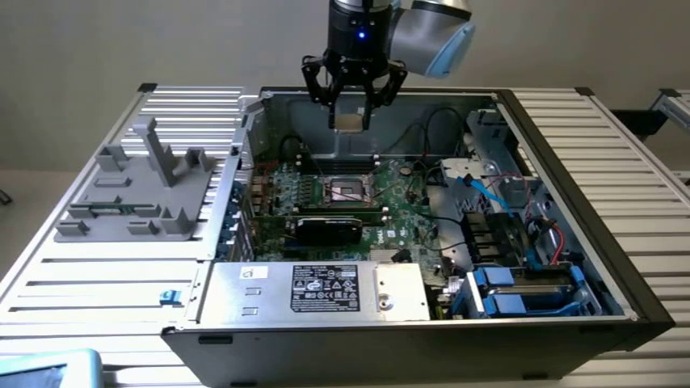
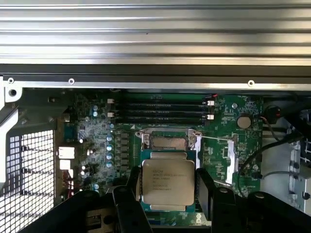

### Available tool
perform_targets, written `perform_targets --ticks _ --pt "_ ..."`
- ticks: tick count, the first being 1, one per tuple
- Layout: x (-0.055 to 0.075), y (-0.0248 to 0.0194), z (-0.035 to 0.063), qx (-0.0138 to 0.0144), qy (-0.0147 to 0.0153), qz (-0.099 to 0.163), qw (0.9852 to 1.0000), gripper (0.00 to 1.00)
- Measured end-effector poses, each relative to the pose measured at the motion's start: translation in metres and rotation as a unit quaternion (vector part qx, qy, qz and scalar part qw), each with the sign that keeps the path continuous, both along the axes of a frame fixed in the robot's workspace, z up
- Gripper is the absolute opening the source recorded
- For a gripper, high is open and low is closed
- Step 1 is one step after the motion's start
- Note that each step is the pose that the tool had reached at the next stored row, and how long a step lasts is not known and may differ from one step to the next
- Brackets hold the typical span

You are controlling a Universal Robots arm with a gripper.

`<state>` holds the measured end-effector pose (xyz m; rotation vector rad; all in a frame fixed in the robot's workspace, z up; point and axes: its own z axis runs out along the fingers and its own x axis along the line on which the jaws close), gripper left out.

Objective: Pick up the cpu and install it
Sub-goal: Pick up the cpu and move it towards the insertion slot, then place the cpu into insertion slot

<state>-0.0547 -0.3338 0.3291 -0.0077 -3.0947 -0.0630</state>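
You are viewing: cpu, smooth silvery metal top, faintly shining; gripper, matt black; table, ribbed bare metal, gleaming; motherboard, green, semi-gloss.

Silver-grey arm joint, black wrist with blue light, black jointed fingers

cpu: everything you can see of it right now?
The cpu is a small flat square chip: silvery-grey metal top with faint printed text, thin darker rim. It sits level, top up, clamped on two opposite edges by the gripper, in the air above the open case, with the motherboard socket below. Nothing else touches it.
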Motion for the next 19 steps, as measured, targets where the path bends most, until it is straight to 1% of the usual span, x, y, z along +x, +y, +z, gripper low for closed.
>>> perform_targets --ticks 3,19 --pt "0.0008 0.0026 -0.0008 -0.0001 0.0 -0.001 1.0 0.55" --pt "0.0008 0.0026 -0.0009 -0.0001 0.0001 -0.003 1.0 0.55"
